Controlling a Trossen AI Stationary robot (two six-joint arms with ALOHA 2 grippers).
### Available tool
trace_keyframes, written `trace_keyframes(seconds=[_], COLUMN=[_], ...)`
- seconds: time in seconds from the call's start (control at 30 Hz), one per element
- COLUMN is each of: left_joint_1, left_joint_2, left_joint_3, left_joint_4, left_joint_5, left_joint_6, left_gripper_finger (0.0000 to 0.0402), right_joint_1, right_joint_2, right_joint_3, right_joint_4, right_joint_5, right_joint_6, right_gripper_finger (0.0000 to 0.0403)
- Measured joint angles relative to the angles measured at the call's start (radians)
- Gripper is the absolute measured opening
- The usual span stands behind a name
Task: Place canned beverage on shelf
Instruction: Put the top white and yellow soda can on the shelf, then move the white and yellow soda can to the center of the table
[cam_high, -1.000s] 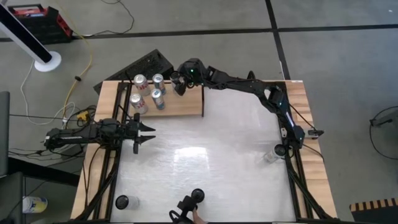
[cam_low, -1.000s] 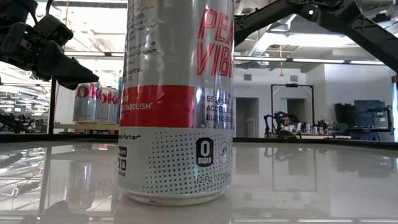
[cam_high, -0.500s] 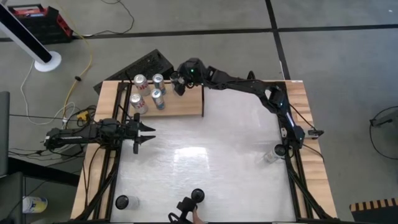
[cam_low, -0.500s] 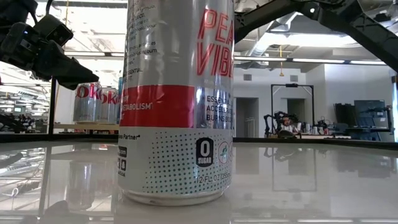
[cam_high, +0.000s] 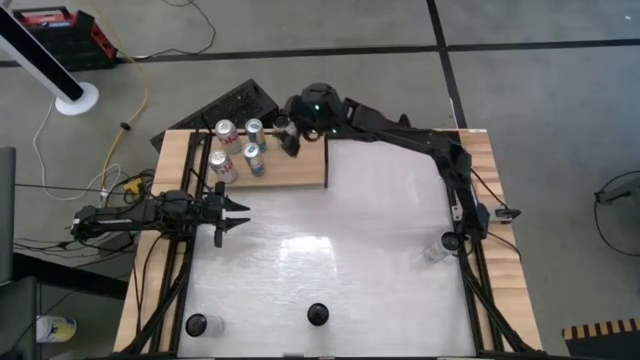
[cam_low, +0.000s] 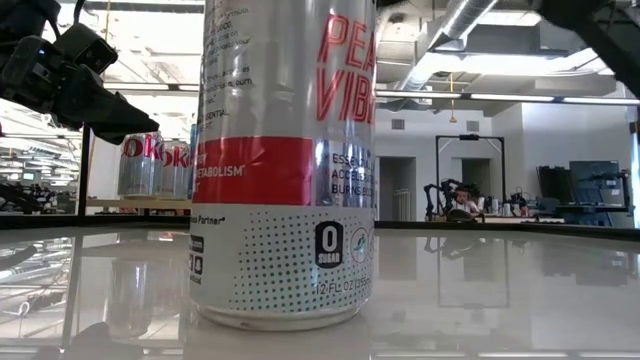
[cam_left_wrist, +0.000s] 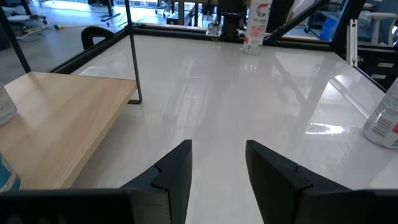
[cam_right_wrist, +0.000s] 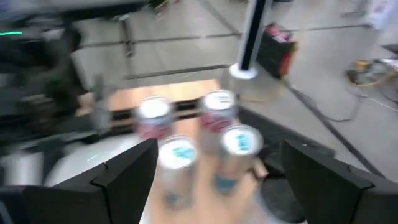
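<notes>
Since half a second ago the right pincer (cam_high: 291, 141) has lifted off the light-wood board shelf (cam_high: 300, 165), jaws wide and empty over five silver cans (cam_high: 238, 148); left pincer (cam_left_wrist: 217, 163) waits open. Low view: tall silver-and-red can (cam_low: 287, 160) stands on the glossy white surface (cam_low: 500, 290), likely rigid, slick, heavy; grip mid-body

I count eight cans in all. Five of them, the shelf cans (cam_high: 253, 157), stand on the one light-wood shelf (cam_high: 300, 172), three in the back row and two in the front row. The other three sit singly on the one white table (cam_high: 340, 230): a front-left can (cam_high: 197, 324), a front-centre can (cam_high: 317, 315) and a right-edge can (cam_high: 435, 250). There are two dark arms over the table, the left arm (cam_high: 140, 215) and the right arm (cam_high: 400, 135).
</notes>
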Motion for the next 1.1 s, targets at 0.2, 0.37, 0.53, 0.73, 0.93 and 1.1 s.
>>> trace_keyframes(seconds=[0.2,0.37,0.53,0.73,0.93,1.1], left_joint_1=[0.0,0.0,0.0,0.0,0.0,0.0], left_joint_2=[0.0,0.0,0.0,0.0,0.0,0.0], left_joint_3=[0.0,0.0,0.0,-0.002,-0.003,-0.003], left_joint_4=[0.0,0.0,0.0,0.016,0.024,0.027], left_joint_5=[0.0,0.0,0.0,0.0,0.0,-0.07], left_joint_6=[0.0,0.0,0.0,-0.078,-0.503,-0.48], left_gripper_finger=[0.0135,0.0135,0.0135,0.0135,0.0135,0.0135], right_joint_1=[0.113,0.219,0.363,0.57,0.769,0.872], right_joint_2=[-0.108,-0.214,-0.282,-0.336,-0.393,-0.474], right_joint_3=[0.051,0.053,0.052,0.043,-0.082,-0.342], right_joint_4=[-0.284,-0.545,-0.839,-1.024,-0.975,-0.798], right_joint_5=[0.001,0.004,0.004,0.096,0.349,0.601], right_joint_6=[-0.012,0.078,0.106,0.154,0.178,0.322], right_gripper_finger=[0.0361,0.0361,0.036,0.036,0.036,0.036])
